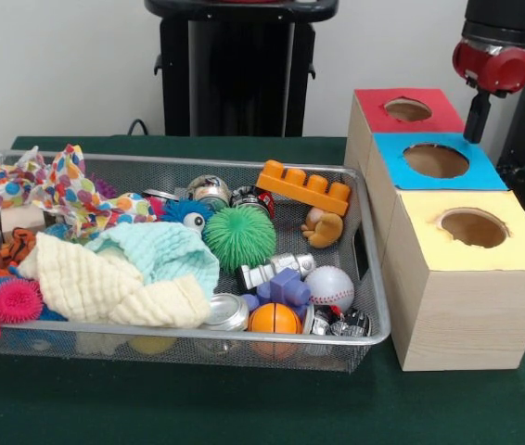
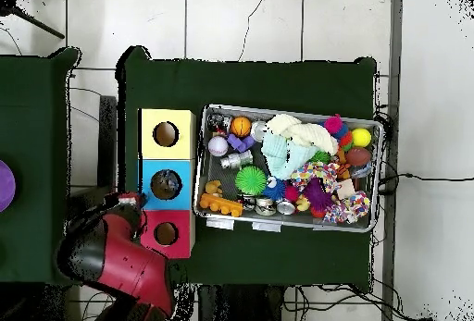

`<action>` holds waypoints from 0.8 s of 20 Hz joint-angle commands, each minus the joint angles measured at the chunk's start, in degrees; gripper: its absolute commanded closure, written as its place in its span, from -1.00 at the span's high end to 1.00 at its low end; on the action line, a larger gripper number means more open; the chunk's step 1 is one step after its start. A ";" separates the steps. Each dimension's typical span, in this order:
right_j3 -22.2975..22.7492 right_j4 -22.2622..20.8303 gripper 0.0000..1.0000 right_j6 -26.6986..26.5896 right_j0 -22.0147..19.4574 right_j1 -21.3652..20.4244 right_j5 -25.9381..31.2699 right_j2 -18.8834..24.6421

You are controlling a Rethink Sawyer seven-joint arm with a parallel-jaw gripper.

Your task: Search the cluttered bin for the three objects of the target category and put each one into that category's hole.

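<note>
Nearest the camera, the green tabletop (image 1: 244, 408) carries a wire mesh bin (image 1: 374, 306) packed with toys. At the bin's 6 o'clock edge sit an orange mini basketball (image 1: 275, 318), a tin can (image 1: 226, 312) and a purple block figure (image 1: 285, 286), with a white baseball (image 1: 329, 287) just beside them. Toward 9 o'clock, a cream waffle cloth (image 1: 105, 287) and a mint cloth (image 1: 165, 252) lie over other toys, with pink spiky balls (image 1: 14, 300) at the rim. A green spiky ball (image 1: 240, 237) sits near the centre; an orange brick (image 1: 304, 187) rests at the far edge around 1 o'clock, and a patterned cloth (image 1: 63, 190) lies at 10 o'clock.

At 3 o'clock of the bin stand three wooden boxes, each with a hole: yellow box (image 1: 467, 243) nearest, blue box (image 1: 437, 160) behind it, red box (image 1: 406, 110) farthest. The target category is not stated; if it is balls, the candidates are in the bin.

Farthest back, the gripper (image 1: 477, 119) hangs beside the blue box, well apart from the bin; whether it is spread or pressed together I cannot tell, and nothing visible is held.

The likely risks: cloths hide items, so a target could be missed; round, tightly packed balls could slip or drag neighbours out; and a drop could go into the wrong hole.
</note>
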 commanded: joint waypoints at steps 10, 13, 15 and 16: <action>-8.89 -16.86 -1.00 9.44 1.18 -9.53 42.96 -16.21; -12.42 -20.50 -1.00 7.53 0.22 -11.26 49.21 -17.88; -12.96 -21.70 -1.00 5.48 -1.18 -11.83 49.36 -17.27; -12.81 -22.13 -1.00 4.20 -1.96 -12.10 48.64 -16.76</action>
